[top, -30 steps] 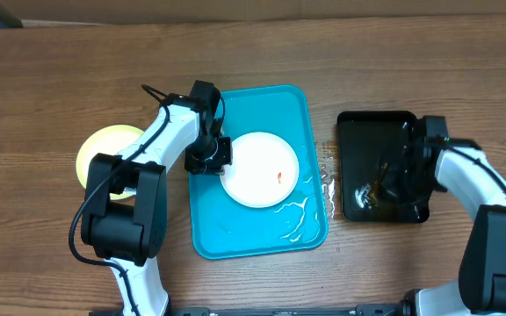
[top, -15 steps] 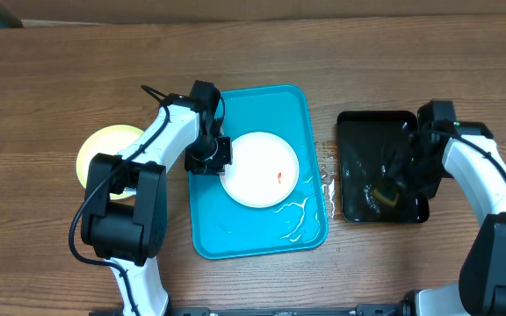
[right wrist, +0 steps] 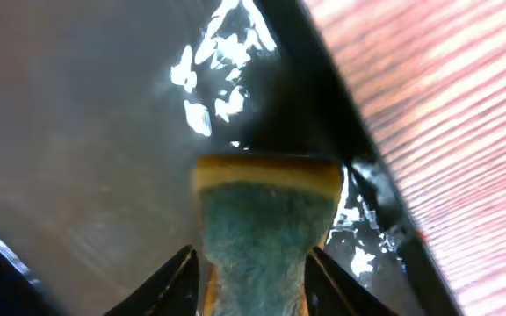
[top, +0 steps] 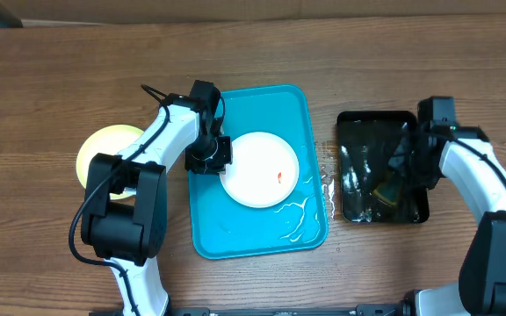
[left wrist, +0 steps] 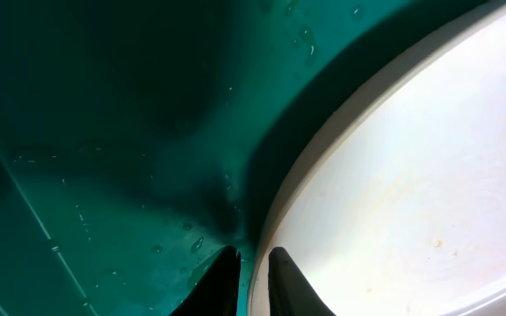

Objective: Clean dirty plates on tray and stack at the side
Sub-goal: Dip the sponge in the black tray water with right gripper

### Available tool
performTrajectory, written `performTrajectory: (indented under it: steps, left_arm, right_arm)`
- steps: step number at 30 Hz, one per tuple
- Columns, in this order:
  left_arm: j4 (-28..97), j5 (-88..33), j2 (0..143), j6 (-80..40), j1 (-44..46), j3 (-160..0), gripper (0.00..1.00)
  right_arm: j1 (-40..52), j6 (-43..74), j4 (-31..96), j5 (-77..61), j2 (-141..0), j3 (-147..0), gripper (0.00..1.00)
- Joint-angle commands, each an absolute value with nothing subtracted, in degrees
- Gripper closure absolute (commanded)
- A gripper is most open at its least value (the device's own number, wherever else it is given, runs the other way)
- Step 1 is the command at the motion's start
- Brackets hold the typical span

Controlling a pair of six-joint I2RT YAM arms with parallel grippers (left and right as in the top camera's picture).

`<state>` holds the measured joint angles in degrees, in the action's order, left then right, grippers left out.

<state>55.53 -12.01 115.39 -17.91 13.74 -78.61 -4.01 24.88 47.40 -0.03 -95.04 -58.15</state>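
A white plate with a small red smear lies in the turquoise tray. My left gripper is slightly open around the plate's left rim. In the left wrist view its fingers stand slightly apart on either side of the rim, with the plate on the right and the tray floor on the left. A pale yellow-green plate lies on the table at the left, partly hidden by my left arm. No second white plate shows. My right gripper is closing on a green and yellow sponge over the black tray.
The glossy black tray stands right of the turquoise tray and looks wet. Water streaks lie on the turquoise tray's lower right part and on the table between the trays. Bare wooden table lies along the back and the front left.
My right gripper has moved the sponge a little to the right and back inside the black tray. My left gripper and the white plate have not moved.
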Motion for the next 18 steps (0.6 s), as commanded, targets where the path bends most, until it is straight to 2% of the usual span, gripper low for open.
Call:
performTrajectory:
  steps: [1,3,5,6,9,15,18]
  left_arm:
    - [55.4,-12.7,114.6,-18.4,13.4,-78.1,0.85]
    - [55.4,-12.7,114.6,-18.4,13.5,-78.1,0.85]
    - [55.4,-12.7,114.6,-18.4,13.5,-78.1,0.85]
    - [55.4,-12.7,114.6,-18.4,13.5,-78.1,0.87]
    - [55.4,-12.7,114.6,-18.4,13.5,-78.1,0.91]
    - [55.4,-12.7,114.6,-18.4,13.5,-78.1,0.91]
    - [55.4,-12.7,114.6,-18.4,13.5,-78.1,0.9]
  right_arm:
    - [-3.3,26.5,45.4,-1.6,-97.6,-54.3,0.62]
    - [-3.1,27.7,45.2,-1.6,-99.0,-53.2,0.67]
    - [-3.0,27.6,45.1,-1.6,-99.5,-53.0,0.89]
    - [-3.0,26.7,45.1,-1.6,-99.5,-53.1,0.96]
    - [-3.0,23.5,47.2,-1.8,-99.0,-55.2,0.96]
    - [-0.9,15.1,51.3,-6.1,-94.2,-60.5,0.96]
    - [1.1,14.6,52.4,-5.1,-92.2,-61.1,0.96]
